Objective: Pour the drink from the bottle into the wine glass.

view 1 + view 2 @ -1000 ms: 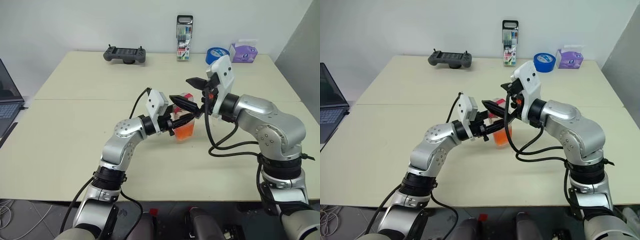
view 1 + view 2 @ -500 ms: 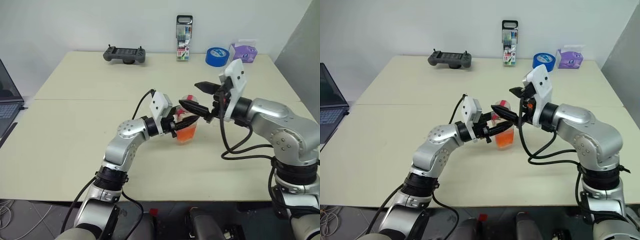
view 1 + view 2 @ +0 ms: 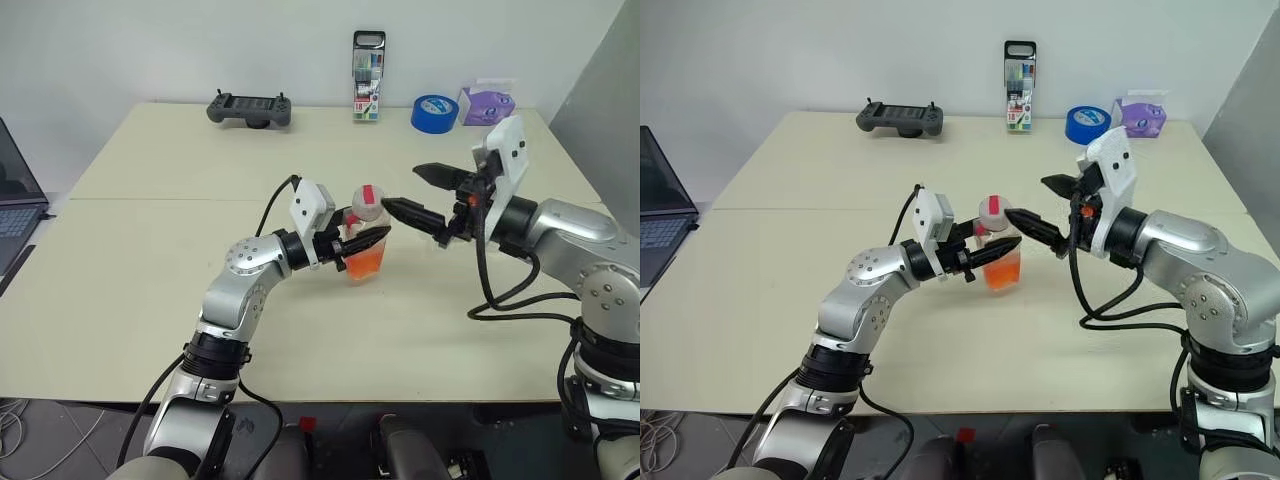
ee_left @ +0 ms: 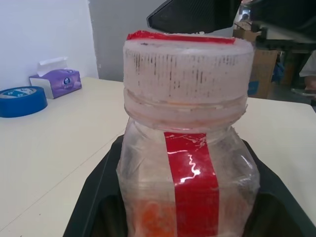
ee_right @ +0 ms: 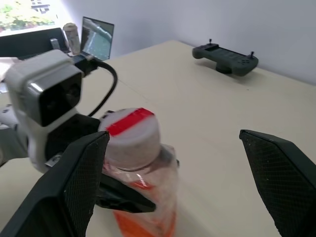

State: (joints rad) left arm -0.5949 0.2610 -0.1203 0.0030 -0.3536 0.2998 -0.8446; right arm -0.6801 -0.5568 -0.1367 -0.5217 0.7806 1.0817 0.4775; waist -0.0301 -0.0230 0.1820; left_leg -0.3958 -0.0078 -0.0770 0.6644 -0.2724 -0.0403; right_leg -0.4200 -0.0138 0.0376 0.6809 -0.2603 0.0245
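Right gripper (image 3: 422,192) drawn back off red-and-white cap, jaws wide, empty | left gripper (image 3: 368,240) clamped on small clear squarish plastic bottle (image 3: 364,237), upright, orange-red drink (image 3: 366,263) inside

The bottle (image 4: 187,148) stood upright between the left gripper's black fingers (image 4: 94,207), its cap (image 4: 186,74) on and orange drink (image 4: 153,222) low inside. A blue tape roll (image 4: 22,100) and purple tissue box (image 4: 55,80) sat beyond on the table (image 4: 64,148).

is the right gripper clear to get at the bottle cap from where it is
Probably yes. The right gripper is open beside the cap, nothing between them. The left gripper holds the bottle lower, by its body, leaving the cap free.
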